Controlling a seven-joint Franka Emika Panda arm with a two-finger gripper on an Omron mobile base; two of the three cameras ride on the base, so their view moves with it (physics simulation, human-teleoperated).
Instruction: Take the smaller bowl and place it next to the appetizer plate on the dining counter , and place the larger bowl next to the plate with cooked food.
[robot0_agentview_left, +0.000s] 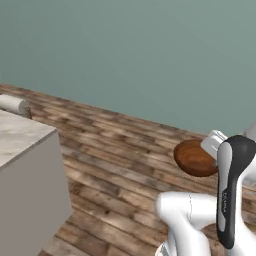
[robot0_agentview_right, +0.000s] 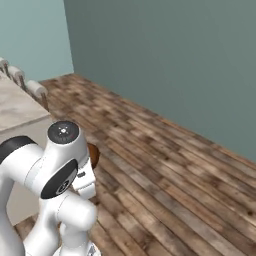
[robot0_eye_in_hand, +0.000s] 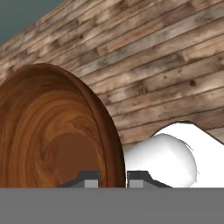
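Observation:
The smaller bowl (robot0_eye_in_hand: 52, 131) is glossy reddish-brown with a wood grain. It hangs tilted on its side above the floor, its hollow facing the hand camera. My gripper (robot0_eye_in_hand: 114, 179) is shut on its rim, one fingertip inside the bowl and the other outside. From the left base the bowl (robot0_agentview_left: 192, 158) shows beside the white hand (robot0_agentview_left: 214, 144), in mid-air to the right of the dining counter (robot0_agentview_left: 20, 137). From the right base, a brown sliver of the bowl (robot0_agentview_right: 93, 154) peeks out behind the arm's upper joint. The beige marble counter (robot0_agentview_right: 15, 107) lies at the left.
The counter's grey end wall (robot0_agentview_left: 35, 200) stands at the lower left. Padded stools (robot0_agentview_right: 35, 88) line the counter's far edge, and one (robot0_agentview_left: 13, 104) shows at the left. Wooden plank floor (robot0_agentview_right: 165, 165) stretches to a teal wall (robot0_agentview_left: 150, 55). My own white arm (robot0_agentview_left: 200, 220) fills the foreground.

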